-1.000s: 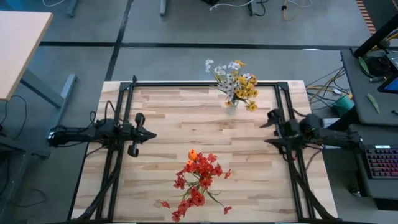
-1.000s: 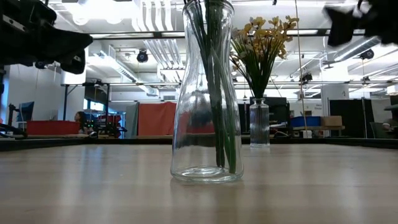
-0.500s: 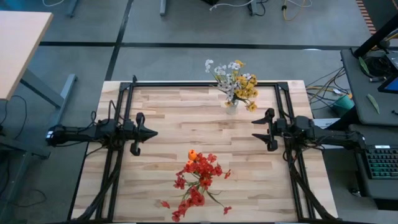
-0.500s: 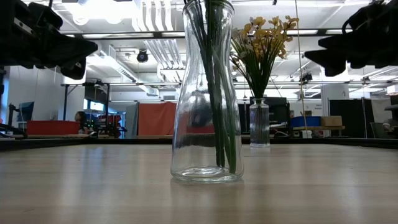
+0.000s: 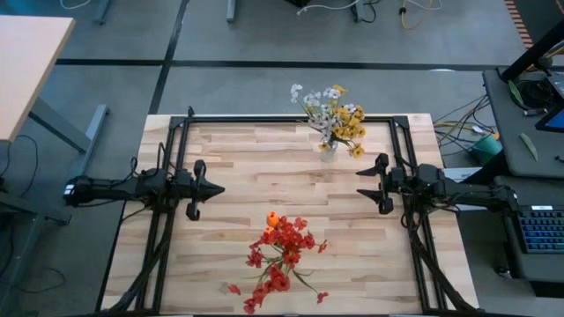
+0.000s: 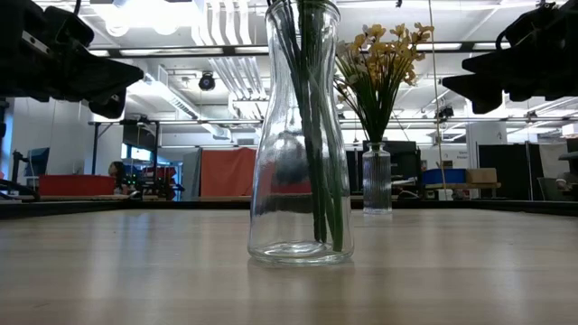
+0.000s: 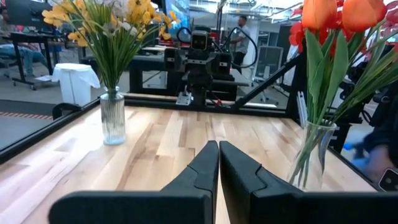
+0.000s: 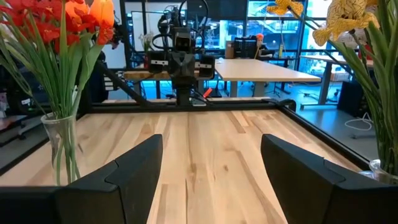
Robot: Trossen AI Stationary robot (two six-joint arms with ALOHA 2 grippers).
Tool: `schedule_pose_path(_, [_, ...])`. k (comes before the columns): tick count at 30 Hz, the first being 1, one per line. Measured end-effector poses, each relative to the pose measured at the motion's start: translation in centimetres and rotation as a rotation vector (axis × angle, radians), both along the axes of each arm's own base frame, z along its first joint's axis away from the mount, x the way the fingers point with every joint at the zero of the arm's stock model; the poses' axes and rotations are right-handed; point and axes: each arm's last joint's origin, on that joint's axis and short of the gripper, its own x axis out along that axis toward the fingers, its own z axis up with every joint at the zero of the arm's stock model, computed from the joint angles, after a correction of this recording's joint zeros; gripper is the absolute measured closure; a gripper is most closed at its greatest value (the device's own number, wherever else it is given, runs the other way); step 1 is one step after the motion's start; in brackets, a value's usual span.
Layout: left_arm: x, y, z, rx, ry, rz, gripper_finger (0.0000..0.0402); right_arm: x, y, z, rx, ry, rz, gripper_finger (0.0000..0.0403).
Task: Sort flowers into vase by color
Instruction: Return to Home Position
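A clear glass vase (image 6: 300, 135) stands on its base near the table's near edge and holds the red and orange flowers (image 5: 280, 251) by their green stems. A small ribbed vase (image 6: 377, 178) stands by the far edge with the yellow and white flowers (image 5: 335, 114). My left gripper (image 5: 211, 187) hovers shut over the table's left part, pointing right; its fingers (image 7: 218, 163) lie together. My right gripper (image 5: 368, 185) hovers open over the right part, pointing left, its fingers (image 8: 140, 165) spread wide. Both face each other across the bare middle of the table and hold nothing.
A black frame (image 5: 264, 119) runs along the table's far, left and right sides. The wooden table top (image 5: 264, 176) lies bare between the two grippers and the two vases. A desk (image 5: 26, 62) stands off to the left, and equipment (image 5: 529, 97) to the right.
My right gripper has moved toward the table's left edge and sunk a little, then come to rest. The vases and flowers have stayed where they were.
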Motion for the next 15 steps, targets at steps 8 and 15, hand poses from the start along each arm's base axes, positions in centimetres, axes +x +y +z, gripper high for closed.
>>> schedule_pose_path(8, [0.13,0.0,-0.16,0.0,0.019,0.0,0.0401,0.0,0.0,0.0,0.0,0.0,0.0,0.0138])
schedule_pose_path(15, [0.22,-0.01,-0.27,0.001,0.033,0.0,0.0401,0.0,0.0,-0.01,0.0,0.0,0.0,0.0138])
